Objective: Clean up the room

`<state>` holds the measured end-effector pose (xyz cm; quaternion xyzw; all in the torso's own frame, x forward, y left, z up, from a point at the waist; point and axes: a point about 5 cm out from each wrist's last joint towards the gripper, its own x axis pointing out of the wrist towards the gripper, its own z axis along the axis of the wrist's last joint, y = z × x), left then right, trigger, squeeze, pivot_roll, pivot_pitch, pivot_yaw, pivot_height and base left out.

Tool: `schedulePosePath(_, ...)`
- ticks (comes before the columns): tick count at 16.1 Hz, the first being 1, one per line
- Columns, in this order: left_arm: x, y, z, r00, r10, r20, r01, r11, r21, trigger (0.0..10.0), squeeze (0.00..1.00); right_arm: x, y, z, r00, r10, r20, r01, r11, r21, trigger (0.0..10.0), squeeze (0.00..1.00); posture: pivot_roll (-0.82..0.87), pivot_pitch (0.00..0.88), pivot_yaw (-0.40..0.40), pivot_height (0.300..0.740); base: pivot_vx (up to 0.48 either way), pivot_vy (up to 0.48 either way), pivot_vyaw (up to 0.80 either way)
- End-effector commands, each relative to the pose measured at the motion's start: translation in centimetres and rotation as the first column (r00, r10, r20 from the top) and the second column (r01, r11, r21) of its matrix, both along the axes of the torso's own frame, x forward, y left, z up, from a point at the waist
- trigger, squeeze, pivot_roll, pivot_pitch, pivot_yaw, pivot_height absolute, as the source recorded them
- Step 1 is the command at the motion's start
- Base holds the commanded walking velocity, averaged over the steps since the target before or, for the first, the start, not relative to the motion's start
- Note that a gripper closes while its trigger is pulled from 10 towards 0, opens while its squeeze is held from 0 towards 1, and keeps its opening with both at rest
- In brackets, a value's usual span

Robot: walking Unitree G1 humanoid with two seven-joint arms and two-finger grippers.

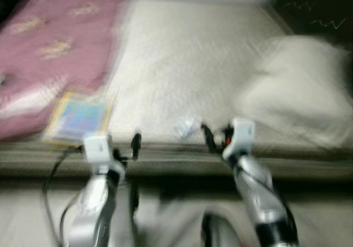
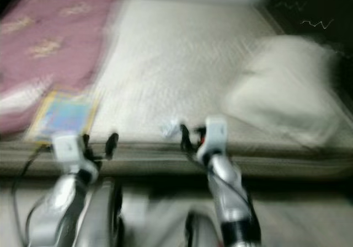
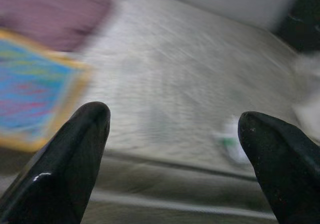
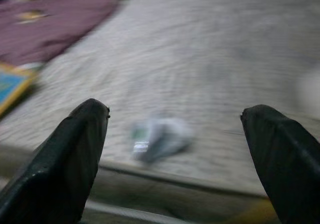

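A small crumpled whitish wrapper (image 1: 185, 129) lies on the white bed (image 1: 182, 65) close to its front edge; it also shows as the wrapper (image 4: 159, 138) ahead of my right fingers. A blue book with a yellow border (image 1: 78, 118) rests at the front left of the bed, partly on the pink blanket (image 1: 49, 48). My right gripper (image 1: 212, 135) is open just right of the wrapper, at the bed's edge. My left gripper (image 1: 128, 146) is open by the edge, right of the book. Everything is blurred.
A white pillow (image 1: 300, 87) lies on the right side of the bed. The bed's front edge (image 1: 176, 159) runs across in front of both arms. A dark area (image 1: 314, 10) sits at the far right, beyond the bed.
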<state>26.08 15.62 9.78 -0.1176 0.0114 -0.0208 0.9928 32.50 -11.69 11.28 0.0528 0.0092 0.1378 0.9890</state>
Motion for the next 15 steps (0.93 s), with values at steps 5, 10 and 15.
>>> schedulePosePath(5, -0.34, 0.02, -0.96, 0.999, -0.009, -0.048, 0.008, 1.000, -0.004, 10.0, 0.00, -0.49, 0.14, -0.91, 1.000, 0.007, -0.030, -0.007, 1.000, 0.003, 10.0, 0.00, 0.07, 0.177, -0.056, 0.570, 0.000, 0.000, 0.00)
schedulePosePath(10, -0.34, -0.04, -1.01, 0.999, -0.018, -0.049, 0.017, 1.000, -0.013, 10.0, 0.00, -0.59, 0.29, -0.97, 0.999, 0.016, -0.029, -0.016, 1.000, -0.007, 10.0, 0.00, 0.07, 0.182, -0.056, 0.570, 0.000, 0.000, 0.09)
schedulePosePath(15, -0.27, -0.10, -1.10, 0.998, -0.028, -0.057, 0.028, 1.000, -0.011, 10.0, 0.00, -0.59, 0.29, -0.95, 1.000, 0.013, -0.028, -0.013, 1.000, -0.013, 10.0, 0.00, 0.07, 0.186, -0.053, 0.570, 0.000, 0.000, 0.00)
